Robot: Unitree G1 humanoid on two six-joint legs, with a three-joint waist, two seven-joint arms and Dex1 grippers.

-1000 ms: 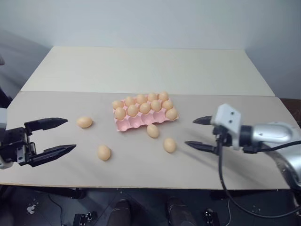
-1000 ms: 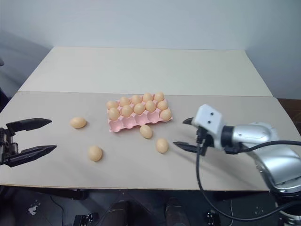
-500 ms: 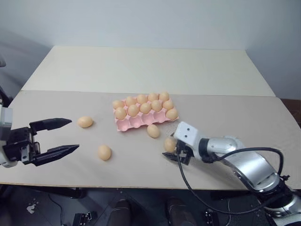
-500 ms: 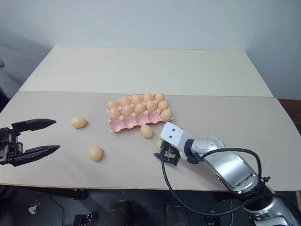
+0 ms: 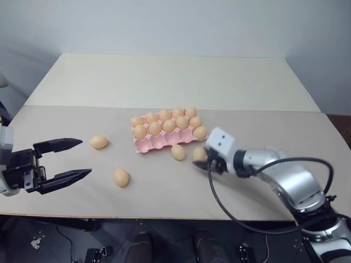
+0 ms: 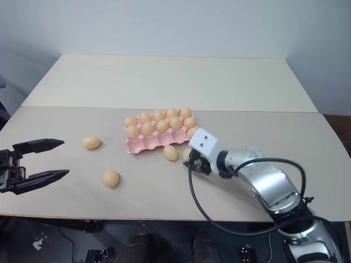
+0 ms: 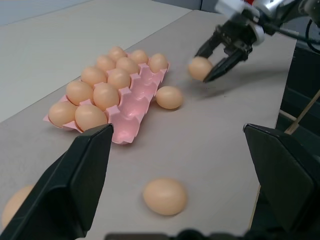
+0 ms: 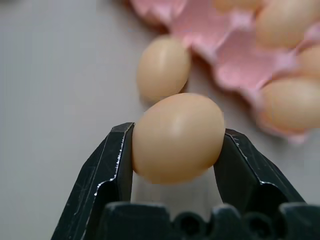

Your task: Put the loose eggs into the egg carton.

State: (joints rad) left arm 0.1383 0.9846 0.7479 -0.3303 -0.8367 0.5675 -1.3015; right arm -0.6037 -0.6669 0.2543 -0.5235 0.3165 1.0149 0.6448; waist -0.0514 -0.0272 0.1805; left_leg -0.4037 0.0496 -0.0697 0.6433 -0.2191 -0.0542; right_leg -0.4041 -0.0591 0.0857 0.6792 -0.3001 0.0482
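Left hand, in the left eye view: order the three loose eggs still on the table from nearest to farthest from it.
From the left hand:
1. Egg left of the egg carton, nearest, just right of the hand.
2. Egg near the table's front edge, farther.
3. Egg against the carton's front edge, farthest.

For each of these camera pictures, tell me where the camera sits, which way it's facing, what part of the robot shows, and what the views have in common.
Left and right eye views: on the head, looking forward and down at the table, the egg carton, both arms.
Left wrist view: on the left wrist, looking along the open left gripper across the table at the egg carton and the right gripper.
Right wrist view: on the right wrist, looking down its fingers, shut on the held egg.
Shared: the held egg, the egg carton, the loose egg beside the carton.
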